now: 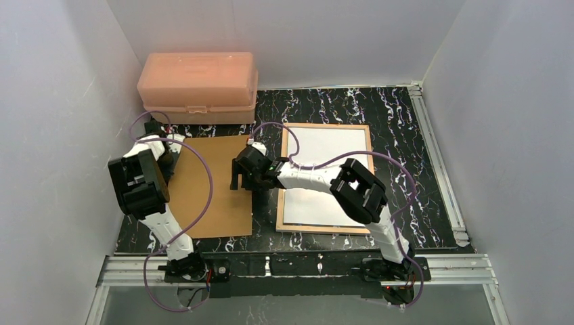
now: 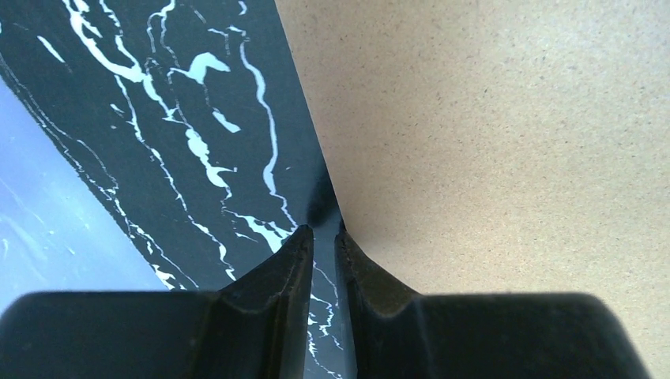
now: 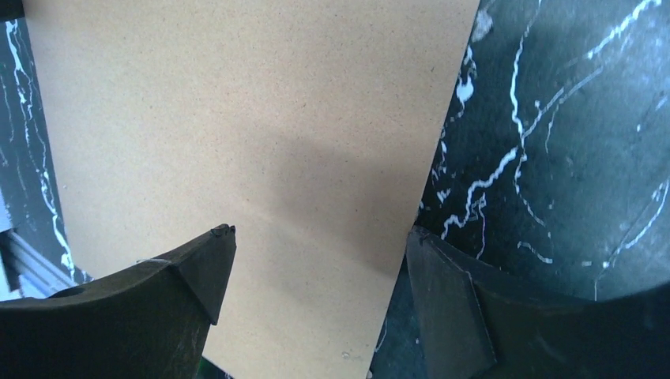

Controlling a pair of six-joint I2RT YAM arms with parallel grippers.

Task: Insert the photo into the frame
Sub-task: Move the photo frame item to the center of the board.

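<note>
Photo point(image 1: 332, 145) white side up inside frame point(image 1: 325, 126), right of right tool point(image 3: 320, 253). Right tool wide open, straddling backing board point(image 3: 237, 118) edge. Left tool point(image 2: 324, 237) nearly closed at opposite edge; cannot tell if pinching. Likely best: grip squarely, lift level.

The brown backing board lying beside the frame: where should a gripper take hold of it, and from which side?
Its long right edge, coming from above on the frame's side. The backing board lies flat on the table, so only a thin edge offers a pinch, likely after tipping it up. The open right gripper straddles that edge.
</note>
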